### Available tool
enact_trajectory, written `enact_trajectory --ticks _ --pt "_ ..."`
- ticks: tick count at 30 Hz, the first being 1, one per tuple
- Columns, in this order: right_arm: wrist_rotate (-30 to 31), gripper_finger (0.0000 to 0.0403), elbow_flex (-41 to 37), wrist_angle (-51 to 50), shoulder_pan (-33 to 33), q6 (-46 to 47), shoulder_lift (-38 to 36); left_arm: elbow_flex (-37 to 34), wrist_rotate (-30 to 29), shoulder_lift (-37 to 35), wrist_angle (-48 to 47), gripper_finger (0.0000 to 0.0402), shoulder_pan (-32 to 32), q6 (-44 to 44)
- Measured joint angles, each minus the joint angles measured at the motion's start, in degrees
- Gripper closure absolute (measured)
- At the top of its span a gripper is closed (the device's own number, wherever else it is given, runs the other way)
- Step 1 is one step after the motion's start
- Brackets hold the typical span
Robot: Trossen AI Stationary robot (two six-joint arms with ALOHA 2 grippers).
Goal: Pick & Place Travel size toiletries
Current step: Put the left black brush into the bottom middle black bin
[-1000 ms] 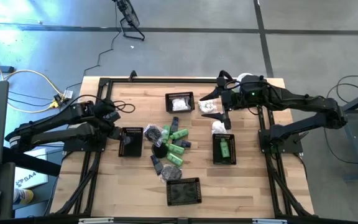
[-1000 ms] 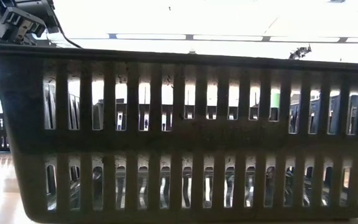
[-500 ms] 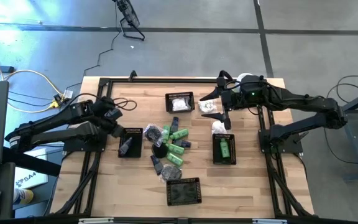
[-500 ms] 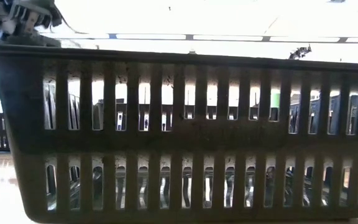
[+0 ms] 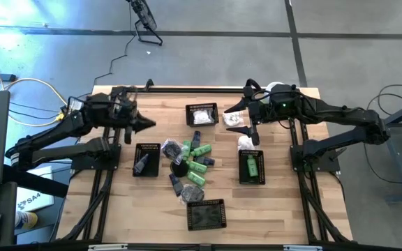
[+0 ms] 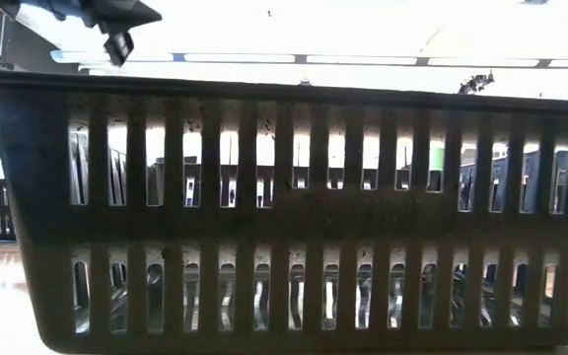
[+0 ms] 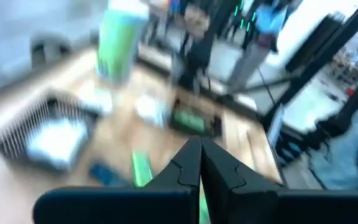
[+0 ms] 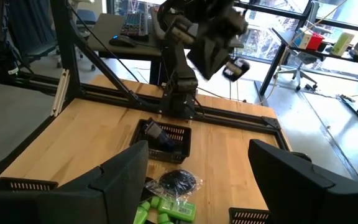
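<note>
Left hand [image 5: 147, 123] pinched closed, empty; right hand [image 5: 241, 118] partly open.

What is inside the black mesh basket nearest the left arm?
The basket holds one small dark tube, lying tilted; the right wrist view shows it too. Anything beneath the tube or against the mesh walls cannot be made out.
</note>
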Motion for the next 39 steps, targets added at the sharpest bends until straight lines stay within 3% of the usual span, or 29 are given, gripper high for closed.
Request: enact_trajectory --ticks 4,17,22,27,34,39 --pt "0.0 0.0133 0.0 0.0 0.0 0.1 0.0 0.1 -0.3 1.0 6.0 0.04 0.0 4.8" --pt "0.3 0.0133 0.0 0.0 0.0 0.6 0.0 0.0 -3.2 3.5 6.9 0.04 0.0 6.1" --pt "-1.2 0.0138 0.0 -0.4 0.0 1.4 0.0 0.0 -3.2 5.4 10.1 0.04 0.0 11.7" --pt "-0.2 0.0207 0.0 -3.7 0.0 1.0 0.0 0.0 -3.5 7.9 10.5 0.04 0.0 12.3" --pt "0.3 0.0376 0.0 -9.4 0.0 1.0 0.0 0.0 -4.2 9.5 11.7 0.04 0.0 12.5" --pt "-0.5 0.0395 -4.7 -5.6 -0.1 1.0 -2.2 -1.3 -5.3 9.4 15.0 0.0401 -0.2 12.5"
